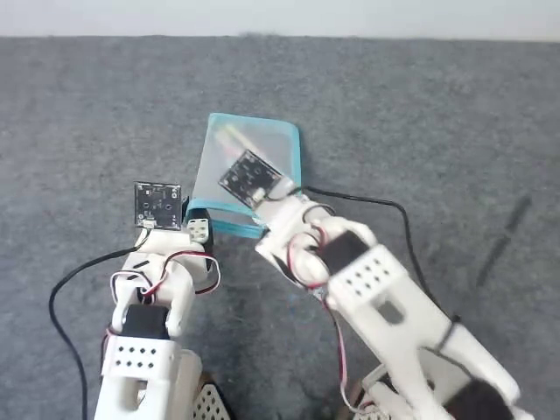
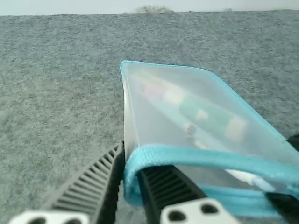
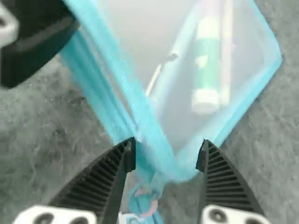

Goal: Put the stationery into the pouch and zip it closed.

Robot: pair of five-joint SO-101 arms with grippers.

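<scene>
Well, nearest to us the left end effector [image 2: 131, 163] is clamped on the blue trim of the pouch [image 2: 154, 135], at the corner toward the near left of the table [image 1: 437, 105], with its ribbed fingers [image 2: 96, 184] pressed to the trim from both sides. Just beside it, the right end effector [image 3: 167, 149] stands with its jaws apart, straddling the pouch's other near corner. The zipper pull [image 3: 145, 193] hangs low between those fingers, though we cannot tell whether they touch it. Along this near edge the two blue bands of the mouth sit slightly apart. Farther on, the translucent pouch lies around the middle of the table, its closed end pointing to the far edge. Inside we see a green and white pen [image 2: 205, 114] lying lengthwise, with a pale pink stick [image 3: 227, 46] beside it.
</scene>
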